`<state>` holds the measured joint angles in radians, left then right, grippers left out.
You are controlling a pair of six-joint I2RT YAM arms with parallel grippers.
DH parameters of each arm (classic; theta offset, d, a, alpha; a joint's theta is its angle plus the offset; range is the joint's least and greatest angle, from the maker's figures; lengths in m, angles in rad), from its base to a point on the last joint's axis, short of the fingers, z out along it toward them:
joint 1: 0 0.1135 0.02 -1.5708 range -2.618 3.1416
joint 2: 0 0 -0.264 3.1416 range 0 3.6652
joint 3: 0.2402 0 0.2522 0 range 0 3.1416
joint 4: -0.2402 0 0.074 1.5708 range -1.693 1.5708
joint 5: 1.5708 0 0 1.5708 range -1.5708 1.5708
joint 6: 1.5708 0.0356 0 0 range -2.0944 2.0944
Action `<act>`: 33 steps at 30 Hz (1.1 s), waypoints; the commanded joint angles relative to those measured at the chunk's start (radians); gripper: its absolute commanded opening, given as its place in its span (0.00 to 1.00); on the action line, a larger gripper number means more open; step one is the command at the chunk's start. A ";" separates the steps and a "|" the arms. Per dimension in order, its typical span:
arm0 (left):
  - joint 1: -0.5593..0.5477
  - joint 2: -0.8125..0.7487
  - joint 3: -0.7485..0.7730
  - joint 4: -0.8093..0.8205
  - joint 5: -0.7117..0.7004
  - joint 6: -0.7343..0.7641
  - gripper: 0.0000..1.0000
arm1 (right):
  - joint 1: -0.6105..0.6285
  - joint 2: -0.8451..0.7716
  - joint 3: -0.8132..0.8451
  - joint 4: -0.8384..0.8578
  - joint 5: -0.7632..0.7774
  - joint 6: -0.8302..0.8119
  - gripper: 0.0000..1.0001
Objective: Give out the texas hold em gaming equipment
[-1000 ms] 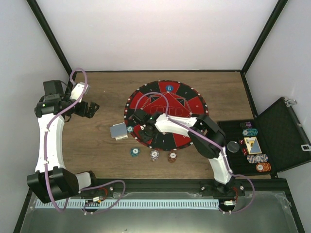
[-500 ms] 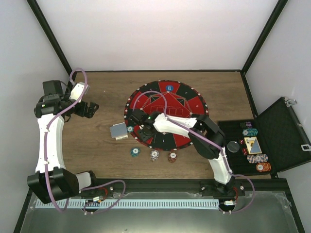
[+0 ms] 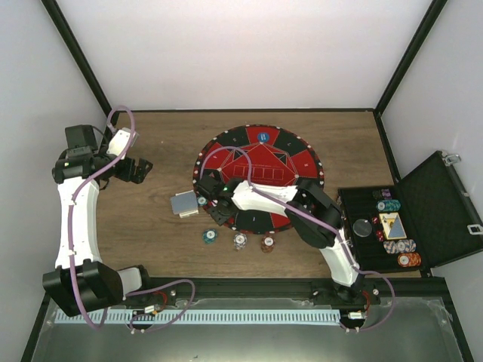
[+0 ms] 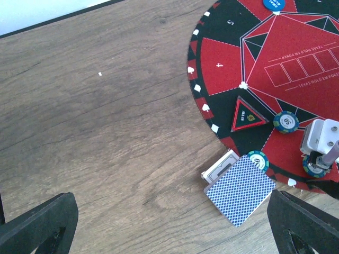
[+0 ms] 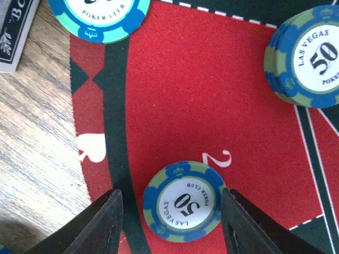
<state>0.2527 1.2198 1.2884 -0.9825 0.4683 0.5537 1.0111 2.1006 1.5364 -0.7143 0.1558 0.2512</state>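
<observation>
**Right pincer (image 5: 172,219) spread around one chip on the round mat (image 3: 260,162); left pincer (image 4: 170,227) gaping wide above the bench (image 3: 151,226), toward its far-left corner.**

On the mat's left rim I count three lots. A single blue-and-green "50" chip (image 5: 184,201) lies flat between the right fingers, which do not pinch it. A short stack (image 5: 307,58) of the same kind sits near it, its number unclear, and one teal chip (image 5: 98,16) is at the rim. One deck of cards (image 4: 241,193), blue backs up, lies across another on bare bench just beside that teal chip. Three stacks of chips, teal (image 3: 210,236), white (image 3: 240,241) and maroon (image 3: 267,243), sit in a row between the mat and the near edge. One blue button disc (image 3: 262,136) rests on the mat's far side. The open black case (image 3: 445,196) at the right edge holds further chips, too small to count.
</observation>
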 commanded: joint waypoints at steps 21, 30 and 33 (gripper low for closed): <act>0.011 -0.014 -0.001 0.007 0.010 0.003 1.00 | -0.034 0.020 -0.028 -0.001 0.047 -0.030 0.50; 0.014 -0.013 -0.001 0.008 0.008 0.001 1.00 | -0.084 -0.007 -0.055 0.018 0.056 -0.039 0.43; 0.013 -0.011 -0.001 0.011 0.007 0.001 1.00 | -0.116 -0.014 -0.063 0.022 0.078 -0.047 0.43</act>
<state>0.2604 1.2198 1.2884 -0.9817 0.4683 0.5537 0.9600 2.0914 1.5078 -0.6674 0.1627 0.2199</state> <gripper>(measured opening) 0.999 0.432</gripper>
